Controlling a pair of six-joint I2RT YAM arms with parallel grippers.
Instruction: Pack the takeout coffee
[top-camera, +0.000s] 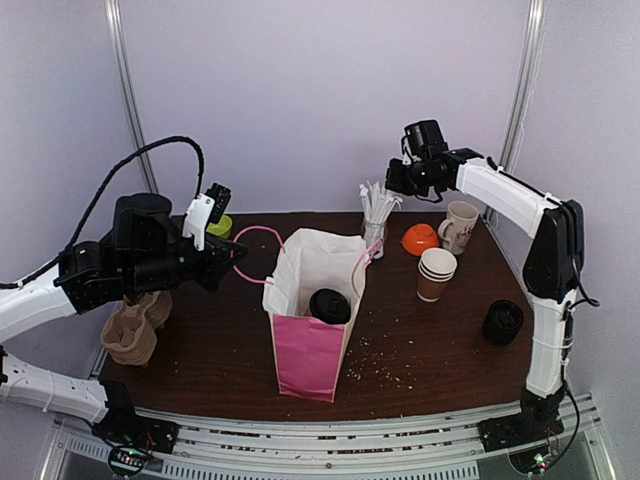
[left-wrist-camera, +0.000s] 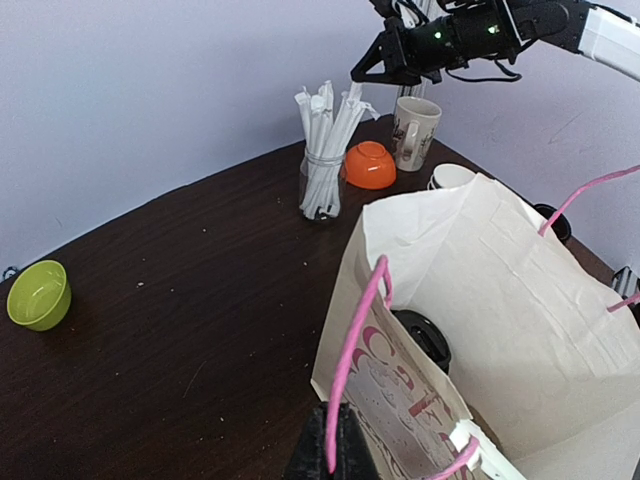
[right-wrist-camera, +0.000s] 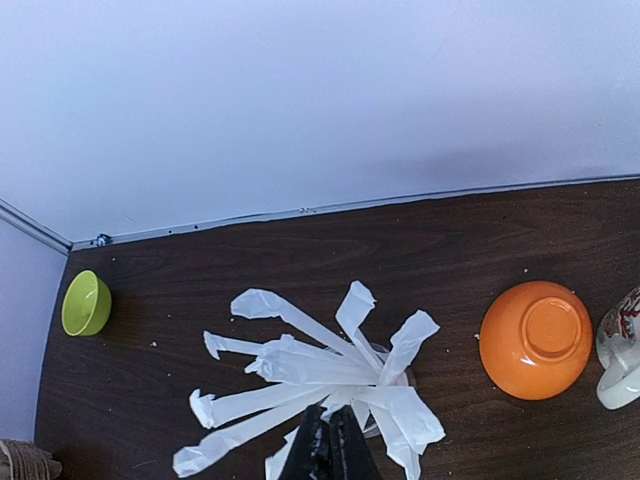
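A black-lidded brown paper cup (top-camera: 329, 305) sits inside the pink-handled paper bag (top-camera: 305, 360) mid-table; behind it, left to right: clear glass of wrapped straws (top-camera: 375, 222), upturned orange bowl (top-camera: 420, 238), cream ceramic mug (top-camera: 459, 226).

1. Left gripper (left-wrist-camera: 332, 425): the bottom edge of its wrist view cuts off its closed fingers. The pink handle (left-wrist-camera: 352, 365) runs down between them.
2. Takeout coffee (top-camera: 329, 305): it sits just ahead of the left gripper, inside the paper bag (top-camera: 305, 360). Only the black lid shows, and the bag's walls hide the cup body.
3. Right gripper (right-wrist-camera: 329, 425): its closed fingers are cut off by the bottom edge, and whether they pinch one of the wrapped straws (right-wrist-camera: 300, 365) cannot be told.
4. Mug (right-wrist-camera: 620, 350): it stands off to the right gripper's right, is cut by the picture's edge, and its print is too blurred to read.
5. Cup stack (left-wrist-camera: 452, 176): it lies beyond the bag from the left gripper, with only its white rim showing.
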